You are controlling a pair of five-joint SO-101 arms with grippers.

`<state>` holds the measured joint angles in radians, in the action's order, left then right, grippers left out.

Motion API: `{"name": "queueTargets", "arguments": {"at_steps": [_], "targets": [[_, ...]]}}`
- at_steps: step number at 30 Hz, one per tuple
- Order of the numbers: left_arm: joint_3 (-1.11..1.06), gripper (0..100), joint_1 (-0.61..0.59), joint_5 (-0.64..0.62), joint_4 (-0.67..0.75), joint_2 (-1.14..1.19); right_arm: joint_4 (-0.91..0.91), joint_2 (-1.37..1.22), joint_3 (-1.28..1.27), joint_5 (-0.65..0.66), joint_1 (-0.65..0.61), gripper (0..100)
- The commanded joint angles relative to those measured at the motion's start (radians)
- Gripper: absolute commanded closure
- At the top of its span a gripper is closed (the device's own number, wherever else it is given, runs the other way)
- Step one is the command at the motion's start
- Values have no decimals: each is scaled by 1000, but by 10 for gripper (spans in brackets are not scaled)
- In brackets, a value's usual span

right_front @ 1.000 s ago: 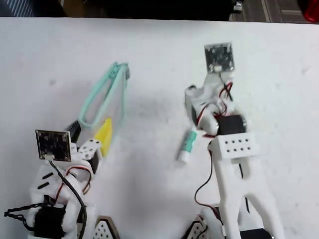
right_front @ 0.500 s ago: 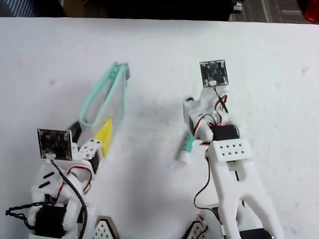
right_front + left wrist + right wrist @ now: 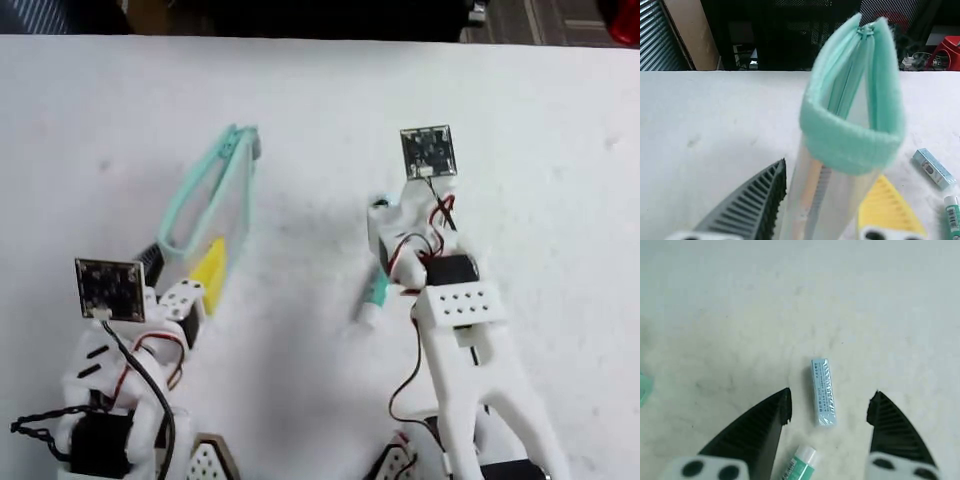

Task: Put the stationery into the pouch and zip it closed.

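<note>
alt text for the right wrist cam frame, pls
The right end effector is open over a white table, its dark fingers on either side of a pale blue box lying flat. The white cap end of a green tube sits nearer the camera; a sliver of the teal pouch shows at the frame's edge.

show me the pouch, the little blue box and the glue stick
pouch (image 3: 850, 145), left wrist view, mint fabric band across its near end.
blue box (image 3: 822, 392), right wrist view, middle of its top face.
glue stick (image 3: 375, 294), high view, green body near the white cap.
</note>
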<state>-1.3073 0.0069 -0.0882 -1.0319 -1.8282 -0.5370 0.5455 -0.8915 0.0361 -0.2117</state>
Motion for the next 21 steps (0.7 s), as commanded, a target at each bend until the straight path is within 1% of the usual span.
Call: {"name": "queueTargets", "arguments": {"at_steps": [1,4,9,12,18,21], "targets": [[9,766,7,-8,38,-1,51,-39,14,14,16,765],[9,766,7,-8,38,-1,28,-124,72,14,16,765],[9,766,7,-8,38,-1,-97,-294,229,14,18,765],[9,766,7,-6,38,-1,-134,-361,285,14,19,765],[9,766,7,-6,38,-1,-134,-390,308,14,67,765],[9,766,7,-6,40,-1,-133,-398,310,14,70,765]]}}
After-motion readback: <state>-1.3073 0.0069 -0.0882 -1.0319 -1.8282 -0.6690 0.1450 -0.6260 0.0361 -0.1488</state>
